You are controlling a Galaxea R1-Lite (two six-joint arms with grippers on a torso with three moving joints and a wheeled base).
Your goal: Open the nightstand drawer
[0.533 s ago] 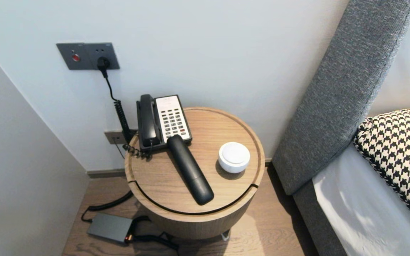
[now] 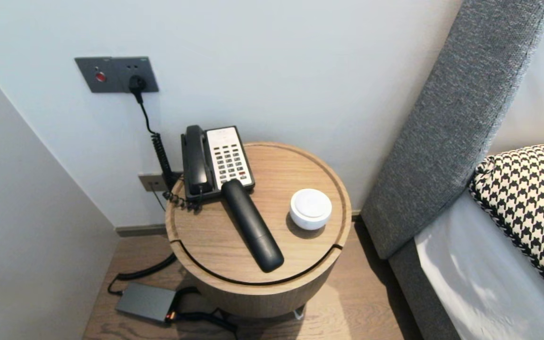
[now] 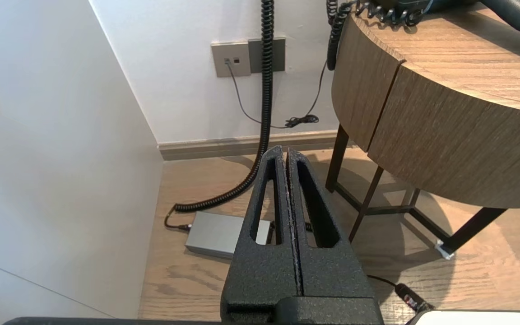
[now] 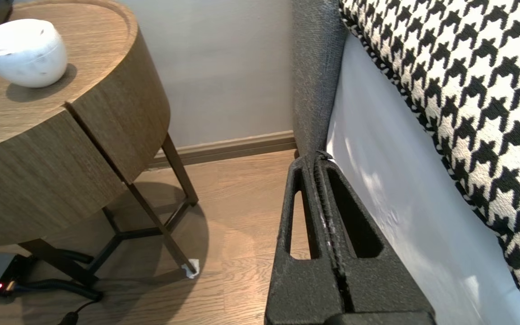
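Note:
A round wooden bedside table (image 2: pixel 206 236) carries a black desk telephone (image 2: pixel 215 160) at its back left, a long black remote-like handset (image 2: pixel 252 225) lying diagonally across the middle, and a small white round device (image 2: pixel 310 208) on the right. Neither gripper shows in the head view. My left gripper (image 3: pixel 285 151) hangs low beside the table's left side over the floor, shut and empty. My right gripper (image 4: pixel 315 158) hangs low between the table (image 4: pixel 106 113) and the bed, shut and empty. The white device (image 4: pixel 23 52) also appears in the right wrist view.
A grey power brick (image 2: pixel 145 302) and cables lie on the wood floor left of the table. A coiled cord (image 2: pixel 161 153) runs up to the wall socket (image 2: pixel 116 74). A grey upholstered headboard (image 2: pixel 456 118), white sheet and houndstooth pillow (image 2: pixel 531 198) fill the right.

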